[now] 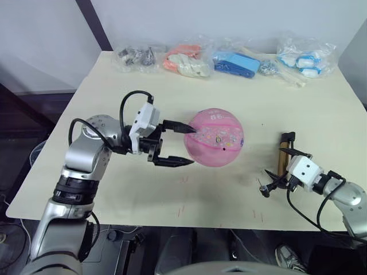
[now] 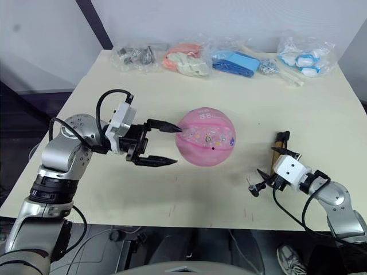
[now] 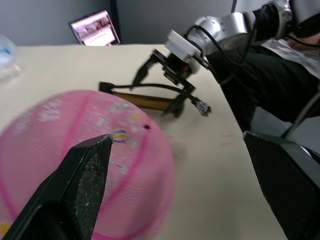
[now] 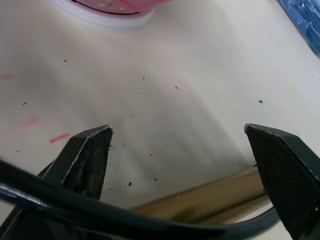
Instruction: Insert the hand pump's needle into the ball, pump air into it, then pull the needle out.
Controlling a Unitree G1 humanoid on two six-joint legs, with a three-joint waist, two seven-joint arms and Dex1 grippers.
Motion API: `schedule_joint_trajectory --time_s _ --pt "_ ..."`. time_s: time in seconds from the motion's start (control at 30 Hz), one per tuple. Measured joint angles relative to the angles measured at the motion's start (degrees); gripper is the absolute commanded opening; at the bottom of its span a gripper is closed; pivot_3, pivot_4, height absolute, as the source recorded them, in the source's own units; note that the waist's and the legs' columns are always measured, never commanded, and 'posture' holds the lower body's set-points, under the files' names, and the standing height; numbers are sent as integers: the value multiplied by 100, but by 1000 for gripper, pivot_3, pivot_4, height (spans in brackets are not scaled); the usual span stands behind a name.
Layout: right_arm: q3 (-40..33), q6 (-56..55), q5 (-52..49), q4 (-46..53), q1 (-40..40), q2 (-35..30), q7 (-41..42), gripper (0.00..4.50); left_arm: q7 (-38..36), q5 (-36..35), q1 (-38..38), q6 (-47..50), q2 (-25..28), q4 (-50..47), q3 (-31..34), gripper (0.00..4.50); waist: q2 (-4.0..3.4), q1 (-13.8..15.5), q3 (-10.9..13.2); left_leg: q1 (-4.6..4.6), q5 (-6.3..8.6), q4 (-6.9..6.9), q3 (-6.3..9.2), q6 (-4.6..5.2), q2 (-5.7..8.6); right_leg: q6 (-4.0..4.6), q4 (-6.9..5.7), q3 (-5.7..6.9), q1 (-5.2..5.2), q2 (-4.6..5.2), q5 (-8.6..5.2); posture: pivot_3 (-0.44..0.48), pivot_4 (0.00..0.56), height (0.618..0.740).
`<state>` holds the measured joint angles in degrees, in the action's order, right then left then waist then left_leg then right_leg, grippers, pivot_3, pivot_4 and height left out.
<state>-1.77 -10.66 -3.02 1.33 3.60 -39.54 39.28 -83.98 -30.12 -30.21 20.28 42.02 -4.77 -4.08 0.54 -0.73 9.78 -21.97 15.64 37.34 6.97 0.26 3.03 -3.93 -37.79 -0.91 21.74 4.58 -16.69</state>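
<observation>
**While both hands gape, ball sits mid-bench**

Ball [image 1: 217,137] rests at centre of bench [image 1: 321,103]. Left hand [image 1: 182,145] spread wide, upper finger touching the ball's side. Right hand [image 1: 274,182] open over the hand pump [image 1: 283,154], which lies flat beside it. Needle possibly near the right fingertips; too small to confirm.

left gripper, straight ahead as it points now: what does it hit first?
Most likely the ball. The left gripper is open and points at it, upper finger already at its side. Depth is uncertain.
</observation>
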Motion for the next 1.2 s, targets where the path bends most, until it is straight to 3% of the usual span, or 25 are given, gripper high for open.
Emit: schedule_joint_trajectory --time_s 0.47,0.87,1.2 --pt "-812 -126 -1073 -3 511 -36 622 4457 -18 -155 394 -146 281 54 509 4500 -1 -11 1 8 0 6 -8 1 -2 1 -15 -8 -1 -1 1 0 150 740" --pt "-1660 272 -2010 300 1550 -191 1255 4457 48 4 1334 -873 515 746 1137 4500 -4 -6 0 15 12 5 -10 21 -7 9 -18 -11 -3 -2 6 0 150 740" --pt "-1842 409 -1859 141 1623 -352 1544 4457 150 143 1584 -1215 520 995 1232 4500 -5 -2 0 16 11 5 -10 19 -9 14 -21 -7 -3 -4 10 0 150 740"
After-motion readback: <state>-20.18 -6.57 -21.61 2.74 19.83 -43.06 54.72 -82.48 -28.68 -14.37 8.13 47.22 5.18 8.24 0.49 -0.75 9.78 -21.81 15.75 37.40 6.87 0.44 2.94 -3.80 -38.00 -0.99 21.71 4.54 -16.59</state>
